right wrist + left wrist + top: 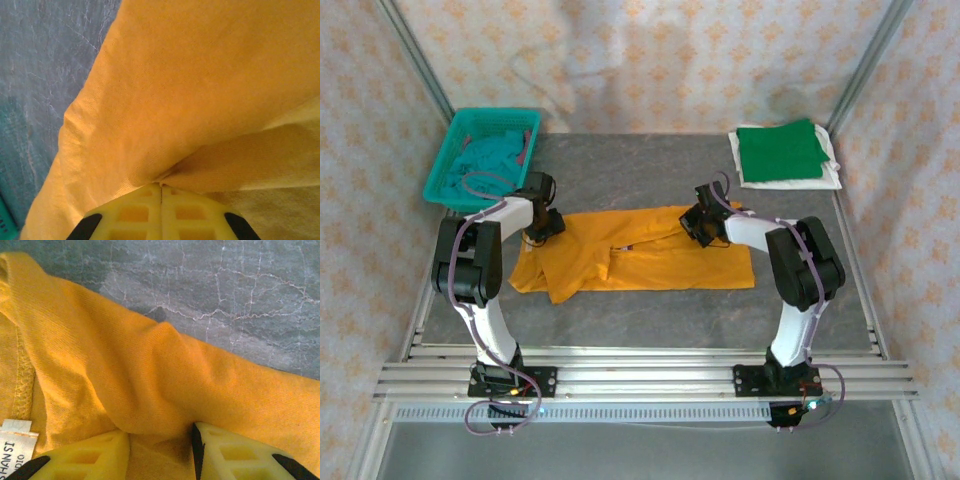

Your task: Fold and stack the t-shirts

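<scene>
A mustard-orange t-shirt (640,262) lies spread across the middle of the grey table. My left gripper (542,228) is at its back left edge. In the left wrist view the left gripper (161,432) is open, its fingers astride a raised fold of the orange t-shirt (150,370). My right gripper (698,225) is at the shirt's back right edge. In the right wrist view the right gripper (161,186) is shut, pinching a pleat of the orange t-shirt (200,90). A folded green t-shirt (780,152) rests on a white t-shirt (832,176) at the back right.
A teal mesh basket (448,160) stands at the back left, just behind my left arm, with a teal t-shirt (495,152) crumpled inside. A white sewn-in label (15,442) shows at the shirt's neck. Bare grey table (650,170) lies behind the orange shirt.
</scene>
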Motion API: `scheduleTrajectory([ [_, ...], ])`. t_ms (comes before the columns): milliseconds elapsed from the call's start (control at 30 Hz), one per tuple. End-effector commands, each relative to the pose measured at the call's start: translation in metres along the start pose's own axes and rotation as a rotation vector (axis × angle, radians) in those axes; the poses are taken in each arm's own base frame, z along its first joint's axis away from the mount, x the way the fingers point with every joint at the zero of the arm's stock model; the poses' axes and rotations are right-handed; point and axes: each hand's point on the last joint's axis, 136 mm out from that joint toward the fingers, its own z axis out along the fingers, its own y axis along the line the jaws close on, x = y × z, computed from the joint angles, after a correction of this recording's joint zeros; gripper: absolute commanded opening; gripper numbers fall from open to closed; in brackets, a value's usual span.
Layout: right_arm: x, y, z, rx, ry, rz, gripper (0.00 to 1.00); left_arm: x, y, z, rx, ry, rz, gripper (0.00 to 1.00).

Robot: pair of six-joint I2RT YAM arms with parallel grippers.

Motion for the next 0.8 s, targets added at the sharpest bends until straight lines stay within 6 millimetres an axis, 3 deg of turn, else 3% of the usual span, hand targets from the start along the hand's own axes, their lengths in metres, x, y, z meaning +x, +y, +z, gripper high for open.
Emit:
scheduleTrajectory([
  [0,-0.006,0.010,-0.009,-0.005,-0.040,-0.030,0.00,0.014,0.006,0.004,-0.013,0.045,0.004,0.39],
  [333,0.004,0.002,-0.045,0.010,-0.025,-0.052,0.00,0.013,0.007,0.004,-0.026,0.045,0.007,0.39],
  [567,0.021,-0.022,-0.048,0.042,0.025,-0.037,0.01,0.013,0.009,0.007,-0.040,0.052,0.004,0.39],
  [767,0.032,-0.035,-0.042,0.074,0.070,-0.046,0.20,0.009,0.010,0.005,-0.054,0.045,-0.003,0.39],
])
